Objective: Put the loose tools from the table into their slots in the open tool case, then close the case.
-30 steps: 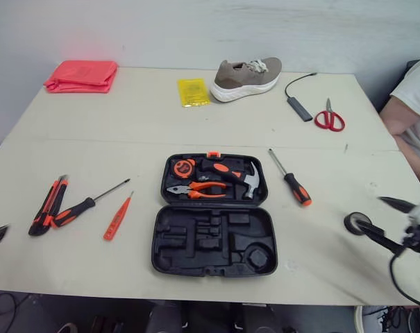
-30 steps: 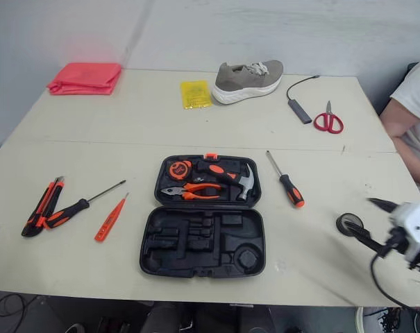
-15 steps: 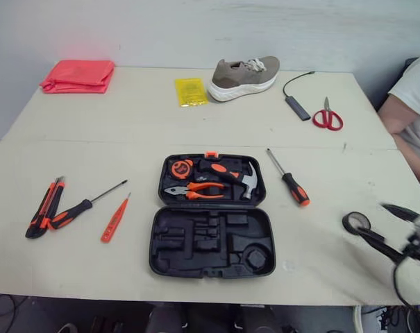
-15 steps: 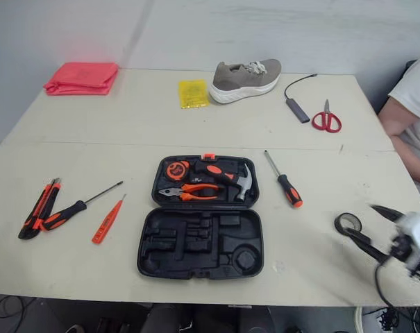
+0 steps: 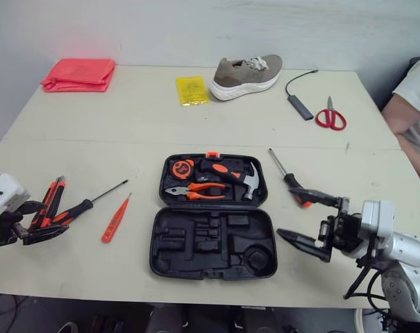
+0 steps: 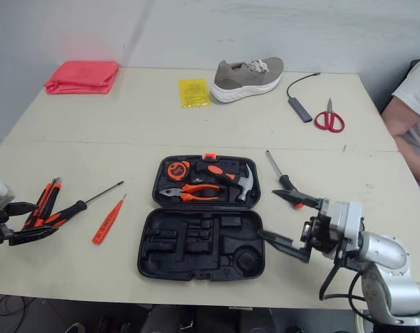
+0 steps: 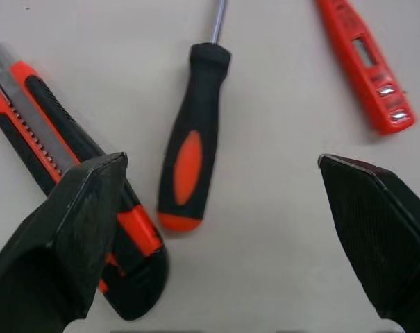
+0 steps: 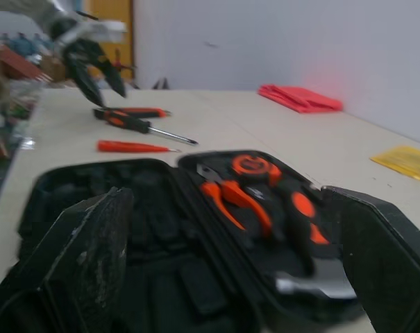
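Big picture: the counter (image 5: 196, 118) is pretty cluttered, and the open tool case (image 5: 196, 243) sits dead centre of the frame. Its upper half is stocked, but the moulded slots in the lower half are bare, so nothing loose is packed yet. On the right, the right jaws are spread wide at lower right. One finger reaches over the end of the screwdriver (image 5: 287, 179) and the other only looks to be beside the case wall; both are high up, so any sideways drift would pass over the case. The left jaws, far left of the frame, are also wide open and empty. The wrist view has them straddling the black-handled screwdriver (image 7: 192, 132) with one finger overlapping the utility knife (image 7: 50, 146). Closing there could pinch both at once, or send that round handle rolling away. The orange tester pen (image 5: 117, 216) lies apart, a bit right of those, flat and skinny, so I'd guess it's easy to skid instead of lift. Anything seated proud of its slot would probably block the lid too.
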Motion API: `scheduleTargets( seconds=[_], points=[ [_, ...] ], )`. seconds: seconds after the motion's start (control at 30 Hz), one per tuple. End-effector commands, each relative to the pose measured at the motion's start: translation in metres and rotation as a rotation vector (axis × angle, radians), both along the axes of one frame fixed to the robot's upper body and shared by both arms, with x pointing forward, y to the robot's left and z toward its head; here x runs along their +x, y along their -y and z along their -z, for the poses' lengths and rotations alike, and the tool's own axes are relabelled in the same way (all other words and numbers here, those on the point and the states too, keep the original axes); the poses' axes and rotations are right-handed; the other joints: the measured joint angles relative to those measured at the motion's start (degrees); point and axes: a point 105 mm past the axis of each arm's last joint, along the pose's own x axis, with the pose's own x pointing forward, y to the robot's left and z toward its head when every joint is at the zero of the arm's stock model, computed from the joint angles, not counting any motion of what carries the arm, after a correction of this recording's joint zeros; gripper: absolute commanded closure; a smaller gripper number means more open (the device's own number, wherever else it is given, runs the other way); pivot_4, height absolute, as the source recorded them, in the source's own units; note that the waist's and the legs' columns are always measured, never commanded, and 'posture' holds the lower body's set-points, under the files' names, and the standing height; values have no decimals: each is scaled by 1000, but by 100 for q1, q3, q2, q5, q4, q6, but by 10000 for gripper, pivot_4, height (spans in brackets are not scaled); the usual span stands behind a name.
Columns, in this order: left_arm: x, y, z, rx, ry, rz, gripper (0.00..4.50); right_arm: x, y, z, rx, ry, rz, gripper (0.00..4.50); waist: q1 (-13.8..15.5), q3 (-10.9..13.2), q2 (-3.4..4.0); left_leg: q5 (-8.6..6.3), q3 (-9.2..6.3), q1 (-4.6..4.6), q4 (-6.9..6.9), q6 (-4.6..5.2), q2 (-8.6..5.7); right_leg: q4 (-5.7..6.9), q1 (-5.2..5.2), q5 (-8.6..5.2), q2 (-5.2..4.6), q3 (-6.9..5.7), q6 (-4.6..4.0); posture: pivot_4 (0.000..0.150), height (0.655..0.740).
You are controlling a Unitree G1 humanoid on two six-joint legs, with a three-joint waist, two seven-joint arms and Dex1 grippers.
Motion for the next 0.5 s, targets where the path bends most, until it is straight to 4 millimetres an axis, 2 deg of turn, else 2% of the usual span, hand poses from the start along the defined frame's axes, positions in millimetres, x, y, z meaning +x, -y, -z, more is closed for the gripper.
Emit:
scheduleTargets(
  seconds=[0.03,0.17,0.33,0.43,0.5],
  points=[
    [8,-1,14,17,-31,47,308,-8,-9,-4,-11,60,-53,0,1,-3,-4,0,0,0,2,0,0,2,0,1,-1,0,1,1500,7400],
    [28,4,15,-43,6,34,308,-4,-3,-2,-21,65,-26,0,8,-3,-9,0,-1,-2,14,1,0,17,-3,1,-6,1,1,1500,7400],
    [30,0,30,24,-83,52,308,-3,1,-1,-30,65,-4,0,-5,-2,-8,1,2,-3,29,5,0,33,-3,-1,-2,-6,-1,1500,7400],
    [25,-6,38,72,-143,60,8392,-1,2,-2,-31,73,18,0,-11,-2,-7,-1,2,-2,53,8,4,47,-1,-1,1,-9,-1,1500,7400],
    [21,-8,42,97,-183,73,16938,0,3,-3,-32,75,27,0,-24,-2,-6,-3,2,-1,61,10,7,53,-1,-1,1,-5,-1,1500,7400]
  ],
)
